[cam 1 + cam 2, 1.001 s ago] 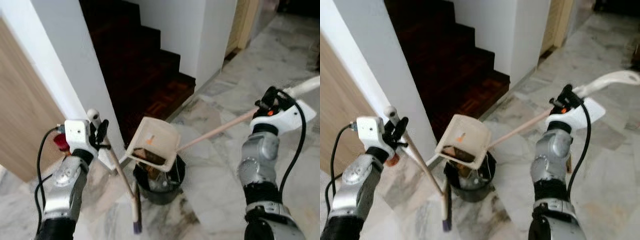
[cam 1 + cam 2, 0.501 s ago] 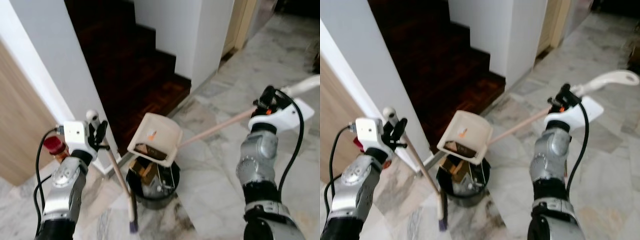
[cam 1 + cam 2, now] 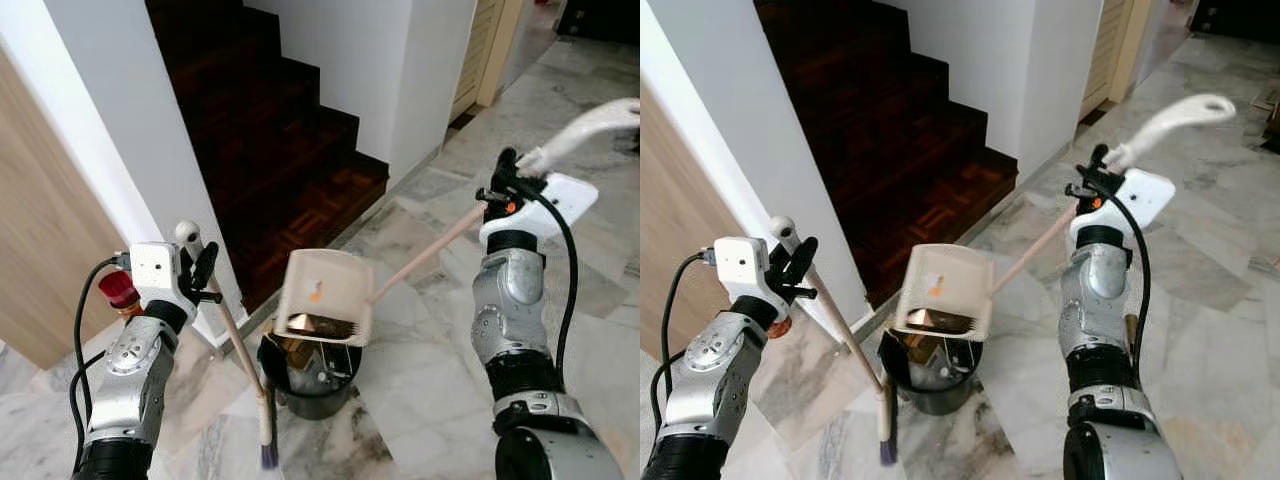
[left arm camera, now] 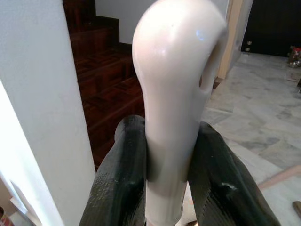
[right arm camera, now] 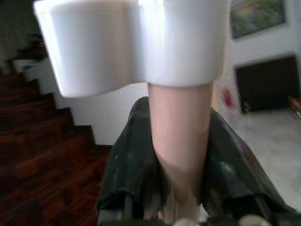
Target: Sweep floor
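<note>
Grey-veined marble floor (image 3: 420, 390) spreads out before a dark wooden staircase (image 3: 270, 130) at the far left, and a round black bin (image 3: 310, 375) stands on it between the two arms. At the near left, the left gripper (image 3: 200, 275) is clamped around the top of a slim cream-handled broom (image 3: 240, 350), whose stick slants down to bristles touching the floor just left of the bin. Further right, the right gripper (image 3: 505, 185) is closed on the long pinkish handle of a cream plastic dustpan (image 3: 325, 298), which hangs tilted directly over the bin.
</note>
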You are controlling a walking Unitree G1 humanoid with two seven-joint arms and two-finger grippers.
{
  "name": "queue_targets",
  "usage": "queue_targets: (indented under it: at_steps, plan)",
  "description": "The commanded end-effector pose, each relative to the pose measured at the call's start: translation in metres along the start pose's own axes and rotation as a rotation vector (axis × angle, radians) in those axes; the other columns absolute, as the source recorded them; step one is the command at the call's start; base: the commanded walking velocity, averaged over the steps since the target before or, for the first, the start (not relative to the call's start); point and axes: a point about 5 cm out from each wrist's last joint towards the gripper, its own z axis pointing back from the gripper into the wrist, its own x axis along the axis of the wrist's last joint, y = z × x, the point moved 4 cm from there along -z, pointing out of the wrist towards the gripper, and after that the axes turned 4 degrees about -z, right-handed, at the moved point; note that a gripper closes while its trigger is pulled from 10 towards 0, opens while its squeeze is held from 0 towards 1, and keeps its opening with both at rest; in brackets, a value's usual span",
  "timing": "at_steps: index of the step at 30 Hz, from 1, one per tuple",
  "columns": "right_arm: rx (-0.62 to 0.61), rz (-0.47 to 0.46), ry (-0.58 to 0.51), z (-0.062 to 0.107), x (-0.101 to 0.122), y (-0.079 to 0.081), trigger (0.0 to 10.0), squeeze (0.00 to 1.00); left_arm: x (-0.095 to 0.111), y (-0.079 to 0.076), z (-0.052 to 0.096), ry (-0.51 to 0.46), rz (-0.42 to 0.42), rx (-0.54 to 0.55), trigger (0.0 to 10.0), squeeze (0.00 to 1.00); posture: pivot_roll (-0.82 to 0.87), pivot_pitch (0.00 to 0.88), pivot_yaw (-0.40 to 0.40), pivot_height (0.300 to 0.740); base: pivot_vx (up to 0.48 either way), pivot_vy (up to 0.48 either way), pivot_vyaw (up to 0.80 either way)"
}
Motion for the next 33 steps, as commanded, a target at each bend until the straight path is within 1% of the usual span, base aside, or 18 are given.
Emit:
queue_targets:
  at_steps: [1,3,6,7,8,9,10,11,13,15,16,17,20,22,26,31,32,33]
  plan:
    - [0.058,-0.004,-0.111,-0.012,0.026,0.017,10.0,0.0,0.011,0.0,0.0,-0.049,-0.015,-0.009,10.0,0.0,0.1,0.015,0.056,0.74,0.0,0.0,0.0]
    - [0.166,0.027,-0.17,-0.011,0.035,0.042,10.0,0.0,0.011,-0.003,0.0,-0.048,-0.023,-0.018,10.0,0.0,0.1,0.01,0.055,0.74,0.0,0.0,0.0]
    - [0.24,0.005,-0.205,-0.006,0.04,0.06,10.0,0.0,0.01,-0.005,0.0,-0.047,-0.032,-0.028,10.0,0.0,0.1,0.008,0.053,0.74,0.0,0.0,0.0]
    - [0.24,0.005,-0.205,-0.006,0.04,0.06,10.0,0.0,0.01,-0.005,0.0,-0.047,-0.032,-0.028,10.0,0.0,0.1,0.008,0.053,0.74,0.0,0.0,0.0]
    - [0.252,0.002,-0.214,-0.005,0.041,0.064,10.0,0.0,0.01,-0.005,0.0,-0.047,-0.034,-0.029,10.0,0.0,0.1,0.008,0.053,0.74,0.0,0.0,0.0]
    - [0.287,0.003,-0.235,-0.002,0.044,0.073,10.0,0.0,0.01,-0.005,0.0,-0.047,-0.036,-0.03,10.0,0.0,0.1,0.009,0.052,0.74,0.0,0.0,0.0]
    - [0.287,0.003,-0.235,-0.002,0.044,0.073,10.0,0.0,0.01,-0.005,0.0,-0.047,-0.036,-0.03,10.0,0.0,0.1,0.009,0.052,0.74,0.0,0.0,0.0]
    - [0.315,-0.002,-0.251,0.001,0.047,0.08,10.0,0.0,0.01,-0.005,0.0,-0.048,-0.037,-0.029,10.0,0.0,0.09,0.01,0.051,0.74,0.0,0.0,0.0]
    - [0.336,-0.011,-0.263,0.003,0.05,0.086,10.0,0.0,0.011,-0.005,0.0,-0.049,-0.038,-0.029,10.0,0.0,0.09,0.015,0.049,0.74,0.0,0.0,0.0]
    - [0.396,-0.008,-0.287,0.009,0.054,0.097,10.0,0.0,0.01,-0.006,0.0,-0.05,-0.039,-0.029,10.0,0.0,0.09,0.015,0.048,0.74,0.0,0.0,0.0]
    - [0.396,-0.008,-0.287,0.009,0.054,0.097,10.0,0.0,0.01,-0.006,0.0,-0.05,-0.039,-0.029,10.0,0.0,0.09,0.015,0.048,0.74,0.0,0.0,0.0]
    - [0.432,0.008,-0.3,0.012,0.056,0.104,10.0,0.0,0.01,-0.006,0.0,-0.05,-0.039,-0.03,10.0,0.0,0.09,0.017,0.046,0.74,0.0,0.0,0.0]
    - [0.472,0.018,-0.308,0.017,0.057,0.111,10.0,0.0,0.009,-0.007,0.001,-0.048,-0.041,-0.031,10.0,0.0,0.09,0.017,0.045,0.74,0.0,0.0,0.0]
    - [0.485,0.019,-0.308,0.019,0.057,0.113,10.0,0.0,0.009,-0.008,0.001,-0.048,-0.043,-0.034,10.0,0.0,0.09,0.017,0.044,0.74,0.0,0.0,0.0]
    - [0.522,0.062,-0.333,0.024,0.059,0.119,10.0,0.0,0.009,-0.008,0.001,-0.049,-0.048,-0.037,10.0,0.0,0.09,0.018,0.043,0.74,0.0,0.0,0.0]
    - [0.545,0.082,-0.353,0.028,0.062,0.124,10.0,0.0,0.009,-0.009,0.001,-0.051,-0.056,-0.042,10.0,0.0,0.09,0.021,0.042,0.74,0.0,0.0,0.0]
    - [0.552,0.098,-0.367,0.029,0.063,0.125,10.0,0.0,0.009,-0.01,0.001,-0.051,-0.063,-0.045,10.0,0.0,0.1,0.023,0.041,0.74,0.0,0.0,0.0]
    - [0.562,0.136,-0.395,0.032,0.066,0.127,10.0,0.0,0.009,-0.01,0.001,-0.051,-0.064,-0.047,10.0,0.0,0.1,0.023,0.041,0.74,0.0,0.0,0.0]
